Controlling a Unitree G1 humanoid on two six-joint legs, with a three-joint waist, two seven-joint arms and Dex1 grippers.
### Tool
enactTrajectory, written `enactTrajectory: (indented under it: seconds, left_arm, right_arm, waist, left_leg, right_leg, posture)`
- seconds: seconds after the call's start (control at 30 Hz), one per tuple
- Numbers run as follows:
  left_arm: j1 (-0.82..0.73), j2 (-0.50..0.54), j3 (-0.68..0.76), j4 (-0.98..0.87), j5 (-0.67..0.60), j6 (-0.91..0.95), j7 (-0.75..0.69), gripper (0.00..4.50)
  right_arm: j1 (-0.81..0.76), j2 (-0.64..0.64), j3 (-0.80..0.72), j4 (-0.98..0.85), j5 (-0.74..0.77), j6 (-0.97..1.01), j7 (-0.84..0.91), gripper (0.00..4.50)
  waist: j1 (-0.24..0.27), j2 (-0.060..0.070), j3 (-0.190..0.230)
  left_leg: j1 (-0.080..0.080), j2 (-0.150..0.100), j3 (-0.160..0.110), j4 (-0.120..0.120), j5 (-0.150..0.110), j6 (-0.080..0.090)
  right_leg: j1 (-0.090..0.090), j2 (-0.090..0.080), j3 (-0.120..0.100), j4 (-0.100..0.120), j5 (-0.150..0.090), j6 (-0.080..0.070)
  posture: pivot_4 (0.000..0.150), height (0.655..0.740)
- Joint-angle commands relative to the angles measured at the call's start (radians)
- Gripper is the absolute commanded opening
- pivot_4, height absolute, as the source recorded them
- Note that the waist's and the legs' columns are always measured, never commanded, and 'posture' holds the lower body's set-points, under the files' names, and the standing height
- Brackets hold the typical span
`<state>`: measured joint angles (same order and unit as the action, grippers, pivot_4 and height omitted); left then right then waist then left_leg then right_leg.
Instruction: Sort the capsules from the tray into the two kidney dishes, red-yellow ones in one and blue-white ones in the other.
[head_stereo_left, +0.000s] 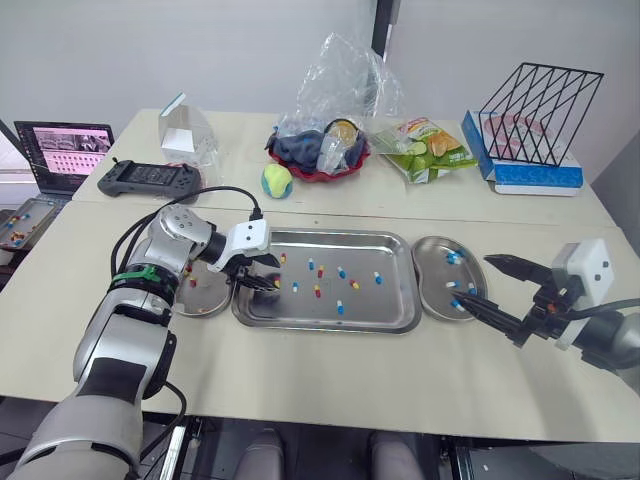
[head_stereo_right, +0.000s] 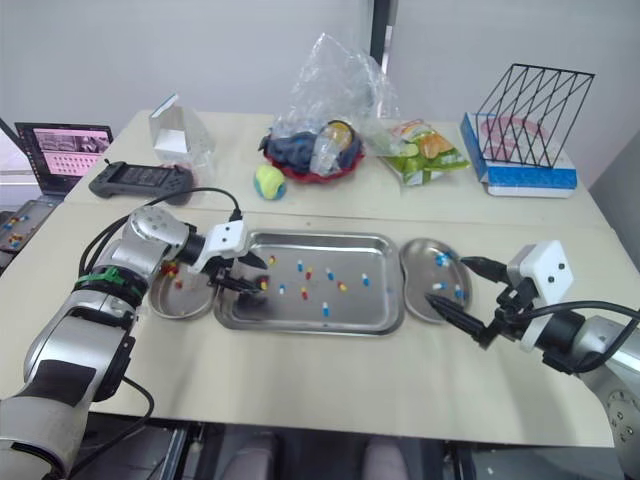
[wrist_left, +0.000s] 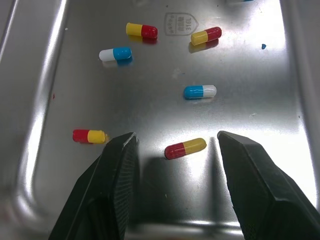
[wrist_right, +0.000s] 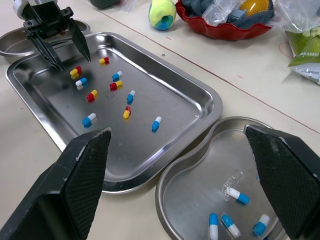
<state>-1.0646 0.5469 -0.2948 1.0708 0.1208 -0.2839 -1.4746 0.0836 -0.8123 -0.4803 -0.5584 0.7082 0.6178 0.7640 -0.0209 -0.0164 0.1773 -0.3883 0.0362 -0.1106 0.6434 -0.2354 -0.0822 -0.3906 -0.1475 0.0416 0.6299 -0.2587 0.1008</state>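
Toward the frame's lower left sits the left dish (head_stereo_left: 203, 299), for red-yellows; just right of it my left pincer (head_stereo_left: 262, 280) hangs spread over the tray (head_stereo_left: 372, 306), straddling a red-yellow capsule (wrist_left: 185, 148) so closing would catch it; further right, blue-white capsules (wrist_right: 237, 196) lie in the right dish (head_stereo_left: 432, 270); my right pincer (head_stereo_left: 472, 277) hovers spread nearby, out of the way.
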Motion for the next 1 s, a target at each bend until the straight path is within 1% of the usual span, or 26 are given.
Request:
enactTrajectory:
  seconds: [0.03,0.4,0.5,0.53,1.0]
  left_arm:
    - [-0.03,-0.002,-0.006,0.025,0.028,-0.047,-0.002,2.68]
    - [-0.083,-0.025,-0.021,0.107,0.096,-0.08,0.01,2.68]
    - [-0.086,-0.031,-0.02,0.111,0.097,-0.083,-0.001,1.97]
    - [-0.085,-0.031,-0.023,0.111,0.099,-0.082,-0.016,1.64]
    - [-0.081,-0.022,-0.013,0.095,0.092,-0.078,-0.044,1.64]
  right_arm:
    - [-0.015,0.001,-0.008,-0.018,-0.007,-0.028,-0.011,4.5]
    - [-0.022,0.014,0.005,-0.016,-0.028,-0.038,-0.026,4.5]
    - [-0.027,0.017,0.012,-0.013,-0.031,-0.043,-0.032,4.5]
    - [-0.032,0.018,0.016,-0.01,-0.034,-0.045,-0.035,4.5]
    - [-0.059,0.026,0.045,0.015,-0.057,-0.064,-0.039,4.5]
  waist:
    - [-0.001,0.0,0.0]
    - [0.0,0.0,0.0]
    - [0.0,0.0,0.0]
    - [0.0,0.0,0.0]
    - [-0.001,0.0,0.0]
  left_leg:
    - [0.0,0.0,0.0,0.0,0.0,0.0]
    - [0.0,0.0,0.0,0.0,0.0,0.0]
    - [0.0,0.0,0.0,0.0,0.0,0.0]
    - [0.0,0.0,0.0,0.0,0.0,0.0]
    - [0.0,0.0,0.0,0.0,0.0,0.0]
  right_leg:
    - [0.0,0.0,0.0,0.0,0.0,0.0]
    - [0.0,0.0,0.0,0.0,0.0,0.0]
    - [0.0,0.0,0.0,0.0,0.0,0.0]
    - [0.0,0.0,0.0,0.0,0.0,0.0]
    - [0.0,0.0,0.0,0.0,0.0,0.0]
  posture:
    - [0.15,0.738]
    - [0.15,0.738]
    - [0.15,0.738]
    - [0.15,0.738]
    - [0.15,0.738]
